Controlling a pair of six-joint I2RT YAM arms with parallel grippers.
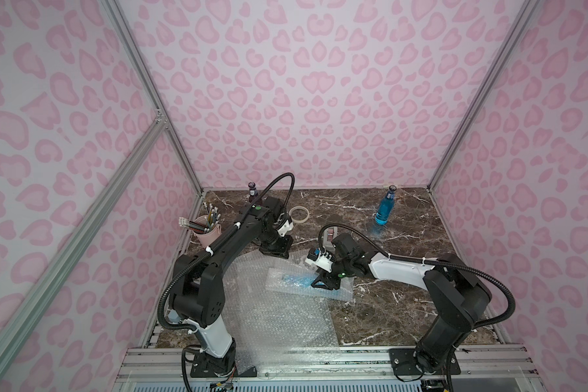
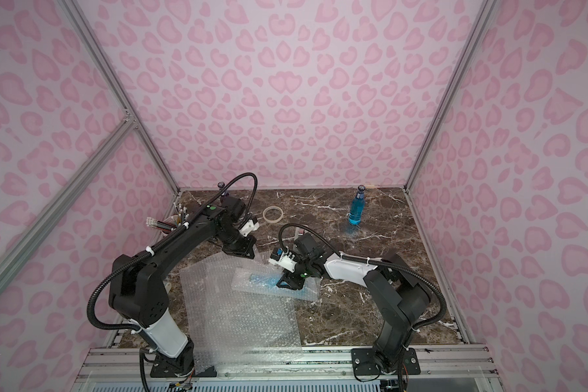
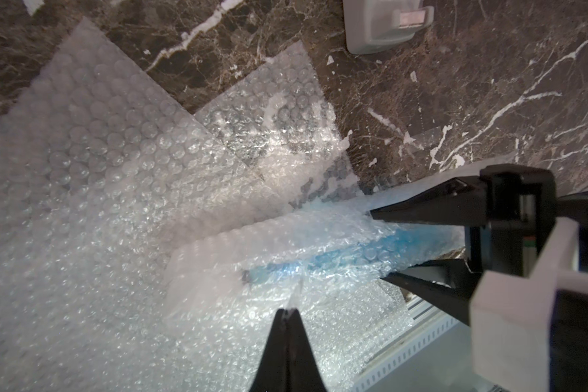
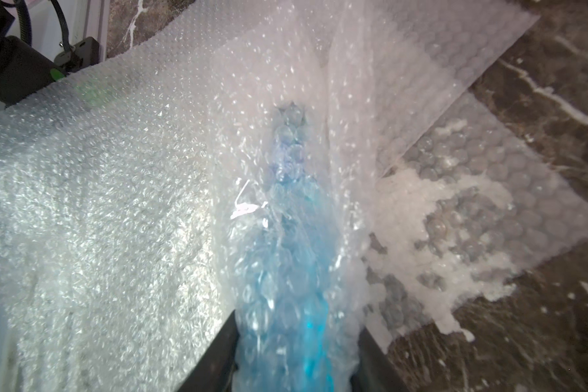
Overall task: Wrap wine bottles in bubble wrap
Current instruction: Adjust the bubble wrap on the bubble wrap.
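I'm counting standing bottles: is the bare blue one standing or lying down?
Standing: the bare blue bottle is upright on the table, cap on top.

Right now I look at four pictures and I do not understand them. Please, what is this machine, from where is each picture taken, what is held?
Two robot arms, left and right, stand at a marble table. Two pictures look down from above; the other two come from a camera on each wrist. On the table lie sheets of bubble wrap, a tape roll, a cup of pencils, a standing blue bottle and a purple bottle. The left tool is shut on a wrap edge. The right tool straddles a second blue bottle, lying rolled in wrap; whether it squeezes is unclear.
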